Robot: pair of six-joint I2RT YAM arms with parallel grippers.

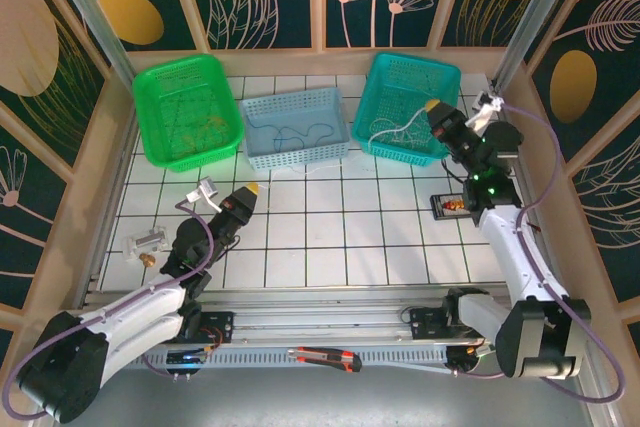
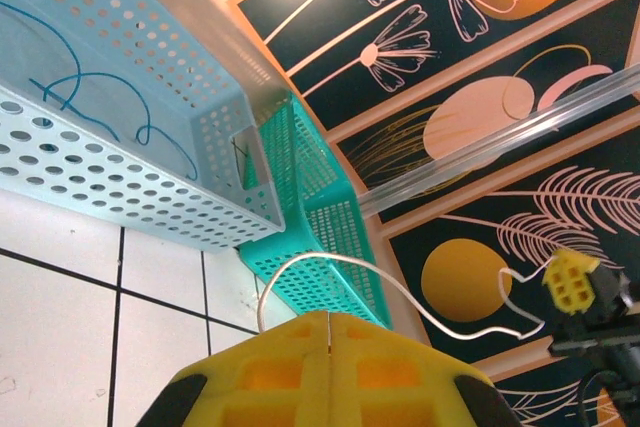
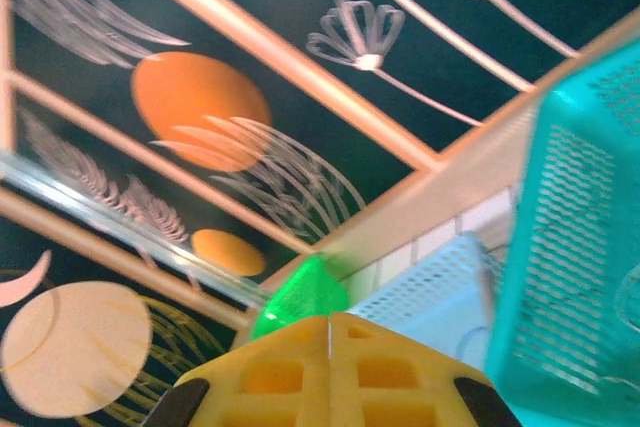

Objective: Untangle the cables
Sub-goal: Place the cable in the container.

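Green perforated plastic basket (image 1: 150, 117), far left: faint pale yellowish wire (image 1: 203, 128) inside, I think, but the view's poor. Left gripper (image 1: 251, 189) fingers together, holding the white wire, over tile. Pale blue mesh basket (image 1: 295, 97) holds thin dark wire (image 1: 318, 130). Teal basket (image 1: 368, 102) holds white wire (image 2: 320, 256), running up to right gripper (image 1: 437, 107), fingers pressed together. All light, limp, slippery: pinch a free end. Basket walls and holes could snag. Small black box (image 1: 447, 205) sits clear.

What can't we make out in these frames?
- Top external: cables in the teal basket are too small to trace their crossings.
- Left wrist: the white cable passes behind the left gripper; exactly where it's pinched, unclear.
- Right wrist: blurred; the basket's inside is cut off at the right edge.
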